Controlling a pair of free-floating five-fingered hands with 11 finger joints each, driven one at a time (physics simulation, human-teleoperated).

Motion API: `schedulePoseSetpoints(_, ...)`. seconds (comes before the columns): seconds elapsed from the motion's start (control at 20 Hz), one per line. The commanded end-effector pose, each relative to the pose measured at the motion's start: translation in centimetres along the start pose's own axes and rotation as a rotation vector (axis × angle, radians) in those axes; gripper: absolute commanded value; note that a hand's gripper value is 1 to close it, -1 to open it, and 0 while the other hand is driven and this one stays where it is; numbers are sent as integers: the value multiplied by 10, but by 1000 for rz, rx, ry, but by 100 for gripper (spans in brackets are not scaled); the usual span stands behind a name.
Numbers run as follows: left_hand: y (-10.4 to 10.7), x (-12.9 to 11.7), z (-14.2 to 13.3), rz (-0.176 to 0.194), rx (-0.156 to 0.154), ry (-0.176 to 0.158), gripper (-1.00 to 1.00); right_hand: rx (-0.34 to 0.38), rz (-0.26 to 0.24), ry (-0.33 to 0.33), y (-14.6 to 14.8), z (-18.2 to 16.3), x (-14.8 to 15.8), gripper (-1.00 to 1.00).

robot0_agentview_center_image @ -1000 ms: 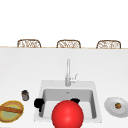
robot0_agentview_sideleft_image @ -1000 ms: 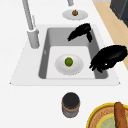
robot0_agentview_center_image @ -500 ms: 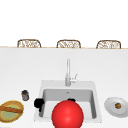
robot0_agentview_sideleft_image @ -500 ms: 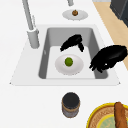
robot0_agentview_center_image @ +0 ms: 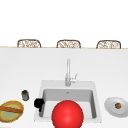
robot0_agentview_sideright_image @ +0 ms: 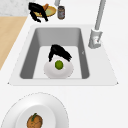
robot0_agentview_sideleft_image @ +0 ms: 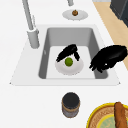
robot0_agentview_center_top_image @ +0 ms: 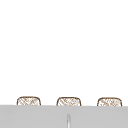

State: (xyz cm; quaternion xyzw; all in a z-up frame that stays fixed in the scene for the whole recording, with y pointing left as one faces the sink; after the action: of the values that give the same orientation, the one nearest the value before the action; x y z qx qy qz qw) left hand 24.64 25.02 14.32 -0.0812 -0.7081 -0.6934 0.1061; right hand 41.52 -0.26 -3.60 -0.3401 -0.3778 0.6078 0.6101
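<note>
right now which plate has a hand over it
The white plate in the sink, holding the green fruit; a hand hovers over it. The counter plate has none.

- white desk runs wide around a pale grey sink, flat even light
- three woven-back chairs line its far edge, tops just showing
- plain white wall behind them
- light wood floor along the desk's near side in the left side view
</note>
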Motion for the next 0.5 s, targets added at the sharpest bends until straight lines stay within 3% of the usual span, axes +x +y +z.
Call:
schedulePoseSetpoints(0.0,0,0,0,0,0,0,0,12,-61,-33,20,-10,-16,-100)
schedulePoseSetpoints(0.2,0,0,0,0,0,0,0,-5,-118,-91,22,-6,-29,-100)
schedulePoseSetpoints(0.25,0,0,0,0,0,0,0,-8,-86,-78,20,-7,-20,-100)
schedulePoseSetpoints(0.35,0,0,0,0,0,0,0,33,-77,-51,22,-8,-17,-100)
schedulePoseSetpoints(0.45,0,0,0,0,0,0,0,19,-60,-48,30,-17,-28,-100)
